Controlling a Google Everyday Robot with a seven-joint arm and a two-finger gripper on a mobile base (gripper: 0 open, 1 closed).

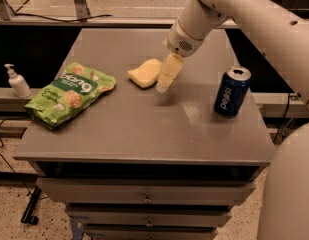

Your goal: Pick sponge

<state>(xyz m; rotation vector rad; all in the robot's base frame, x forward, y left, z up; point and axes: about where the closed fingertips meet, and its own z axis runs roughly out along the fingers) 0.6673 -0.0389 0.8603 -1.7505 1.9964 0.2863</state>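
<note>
The pale-yellow sponge lies flat on the grey table, near the middle toward the back. My gripper hangs from the white arm that comes in from the upper right. It points down just to the right of the sponge, its tip close above the table. It holds nothing that I can see.
A green snack bag lies at the table's left side. A blue Pepsi can stands at the right side. A white pump bottle stands on a ledge left of the table. Drawers sit below the table's front edge.
</note>
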